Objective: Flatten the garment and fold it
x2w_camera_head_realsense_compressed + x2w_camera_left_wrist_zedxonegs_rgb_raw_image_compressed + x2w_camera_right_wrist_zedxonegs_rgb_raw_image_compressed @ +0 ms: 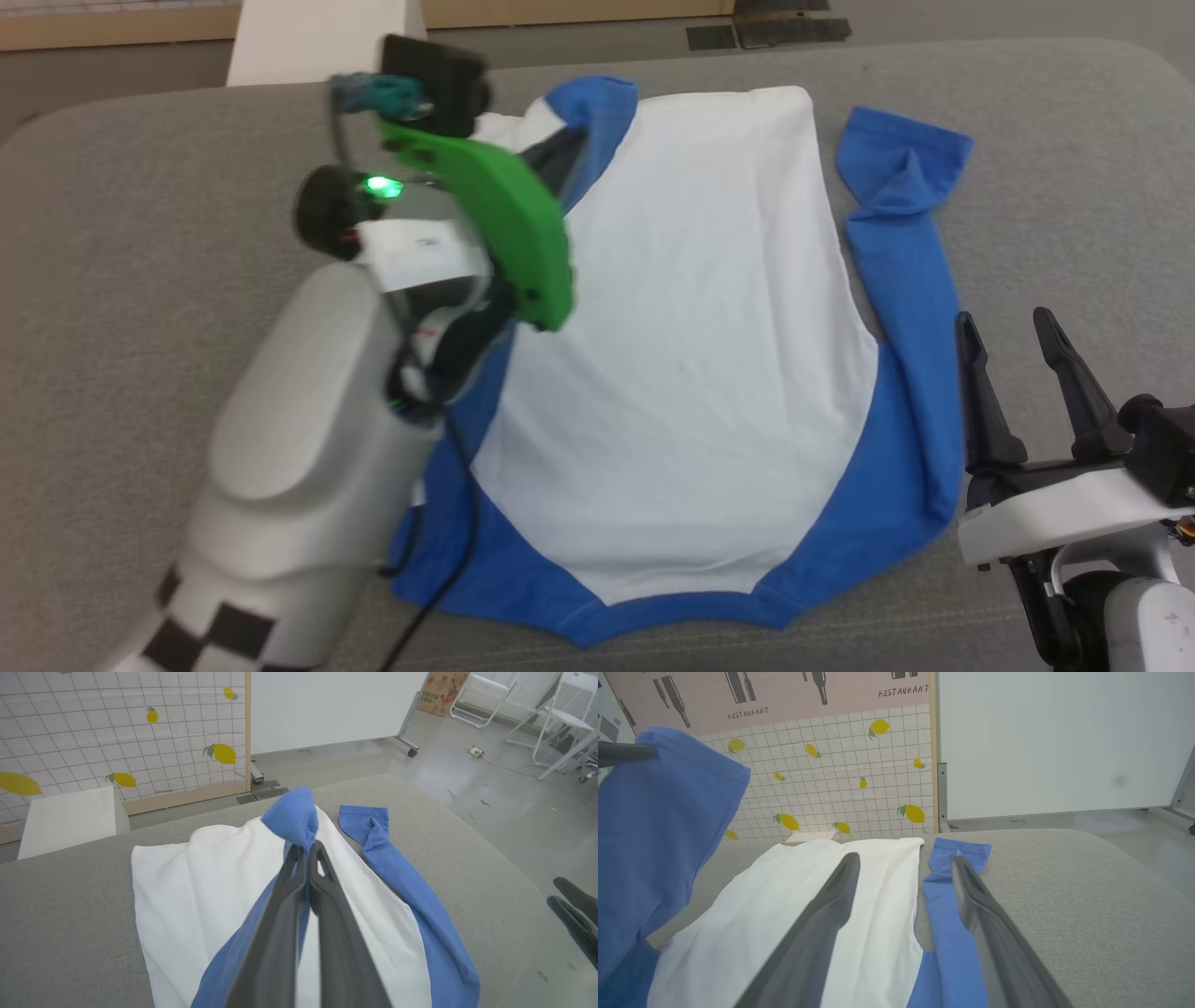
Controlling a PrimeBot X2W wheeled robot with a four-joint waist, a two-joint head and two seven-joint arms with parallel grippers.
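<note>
1. Location: the garment [691, 355] lies spread on the grey worktop [140, 233], hem at the far edge and collar nearest the robot. Its white body [709, 280] is mostly flat.
2. Left gripper [308, 847]: fingers are pressed together on the cuff end of the left sleeve [292, 816], which is held raised above the body.
3. Right gripper [1001, 322]: fingers are spread wide and hold nothing. It sits just beside the right sleeve [910, 308], which lies along the body's edge with its cuff crumpled.
4. Step in hand, as judged: folding the left sleeve inward over the body.
5. Recommended practice:
   - Carry the cuff across low, keeping the sleeve taut so that it lays without twist.
   - Set it down inside the body outline and release only once the cloth rests.
   - Watch that the body is not dragged along.
6. Outstanding: the right cuff needs smoothing before its fold.
</note>
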